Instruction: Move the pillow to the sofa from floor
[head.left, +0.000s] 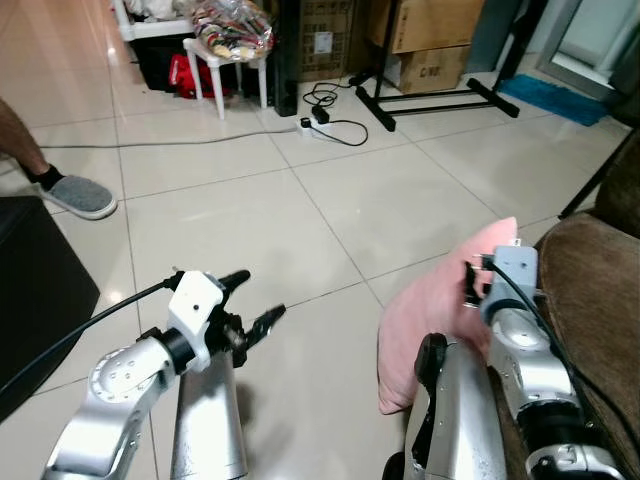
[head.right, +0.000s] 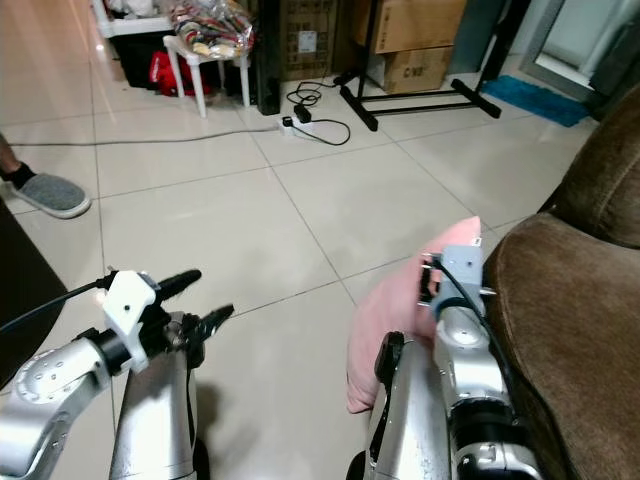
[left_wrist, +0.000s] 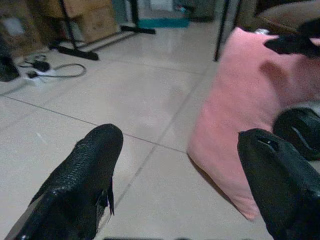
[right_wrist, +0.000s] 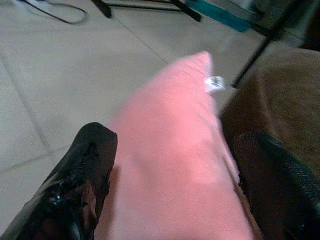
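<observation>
Right now your right gripper (right_wrist: 170, 185) has its fingers (right_wrist: 85, 170) spread wide, one on each side of the pink pillow (right_wrist: 175, 150) — the cloth runs between them, and you cannot tell from the wrist view whether either finger presses on it. The pillow stands on edge on the tiled floor (head.left: 250, 210), beside the brown sofa (head.left: 600, 290), which sits just beyond the far finger. A small white tag (right_wrist: 215, 83) shows near the pillow's upper corner, past the fingertips.

Your left gripper (head.left: 255, 305) hangs above bare floor, fingers (left_wrist: 85, 175) apart and holding nothing — the pillow lies ahead of them, off toward one finger (left_wrist: 280, 185), well apart from the tips.

Farther out beyond both grippers you see a white power strip (head.left: 312, 122) with its black cable, a black floor stand (head.left: 430, 95), cardboard boxes (head.left: 430, 45) and a white stool (head.left: 225, 65) piled with bags. A person's foot in a grey slipper (head.left: 78, 195) rests on the floor off to your left.
</observation>
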